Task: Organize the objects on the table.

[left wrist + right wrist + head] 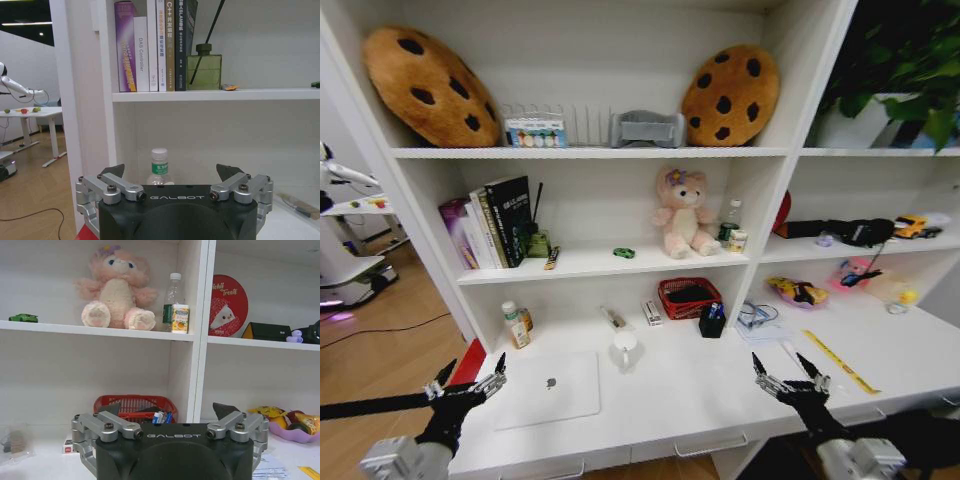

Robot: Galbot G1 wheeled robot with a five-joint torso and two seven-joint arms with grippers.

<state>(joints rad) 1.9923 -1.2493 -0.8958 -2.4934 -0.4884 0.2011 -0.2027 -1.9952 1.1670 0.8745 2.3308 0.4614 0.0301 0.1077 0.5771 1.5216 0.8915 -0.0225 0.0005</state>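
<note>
**Both grippers hovering open at the front of the bench**

Nearest the camera, the left gripper [470, 385] is hanging over the front left corner of the white bench [720, 400], its fingers spread apart and holding nothing. The right gripper [790, 375] is hovering over the front right part of the bench, its fingers likewise spread and empty.

Just beside the left gripper, the silver laptop [548, 388] is lying closed and flat near the front edge. Behind it, a white cup [625, 347] is standing upright. A yellow ruler [841, 361] is lying at an angle beyond the right gripper.

Farther back, two small bottles [516, 323] are standing at the left, against the shelving. A red basket [689, 297] is sitting toward the rear, with a black pen holder [712, 320] just beside it, carrying blue pens.

On the shelf above, books [495, 222] are standing beside a green diffuser bottle [204, 70]; a small green item [624, 253] is lying apart from a pink plush bear [682, 212]. On the top shelf, two cookie cushions [730, 95] are leaning.
</note>
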